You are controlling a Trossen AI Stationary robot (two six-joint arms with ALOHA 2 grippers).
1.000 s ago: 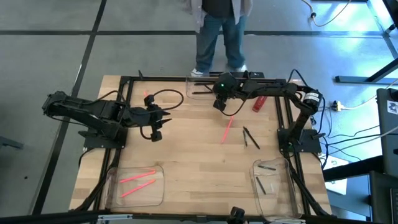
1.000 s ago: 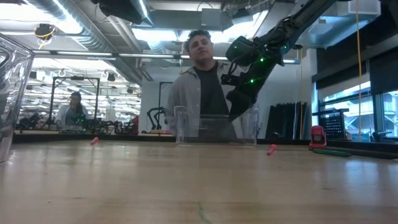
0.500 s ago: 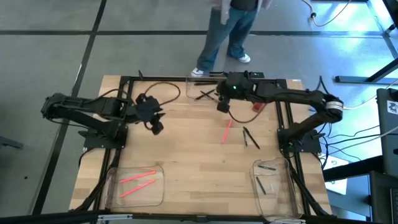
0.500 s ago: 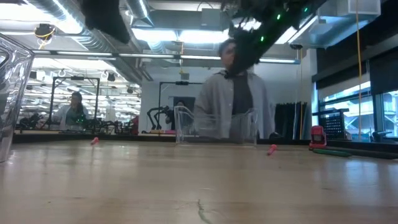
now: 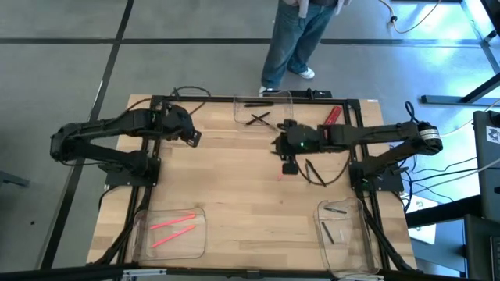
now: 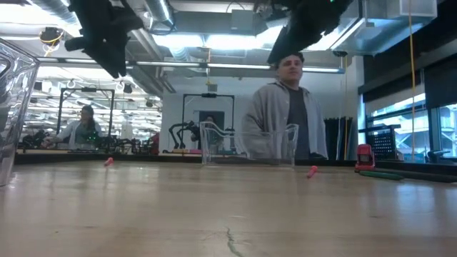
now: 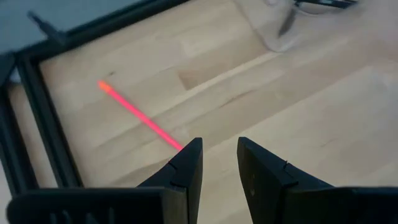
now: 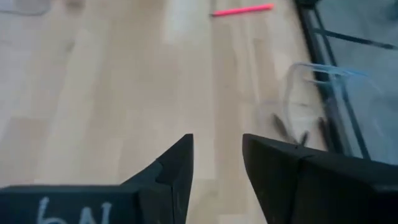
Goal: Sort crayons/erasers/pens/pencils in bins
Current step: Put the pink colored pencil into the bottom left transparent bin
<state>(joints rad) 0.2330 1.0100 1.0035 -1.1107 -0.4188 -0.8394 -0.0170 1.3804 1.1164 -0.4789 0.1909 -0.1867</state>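
Observation:
A pink stick (image 7: 140, 115) lies flat on the wood at the table's far left. My left gripper (image 7: 217, 163) hangs open well above and short of its near end, touching nothing. My right gripper (image 5: 287, 162) hovers open over the table's middle, above another pink stick (image 5: 279, 176). Two black sticks (image 5: 315, 172) lie beside it. The far bin (image 5: 262, 117) holds two crossed black sticks. The near-left bin (image 5: 168, 231) holds two pink sticks, and the near-right bin (image 5: 344, 226) holds dark ones.
A red oblong block (image 5: 332, 115) lies at the far right, by the black frame rail (image 5: 353, 133). A person (image 6: 285, 114) stands beyond the far edge. Cables loop over the wood near both arms. Bare wood spans the middle and near part.
My right gripper has risen and drawn back from the far bin toward the table's middle. My left gripper has swung toward the far edge, rolled about its own axis and tipped down over the far-left pink stick. The person has stepped toward the right.

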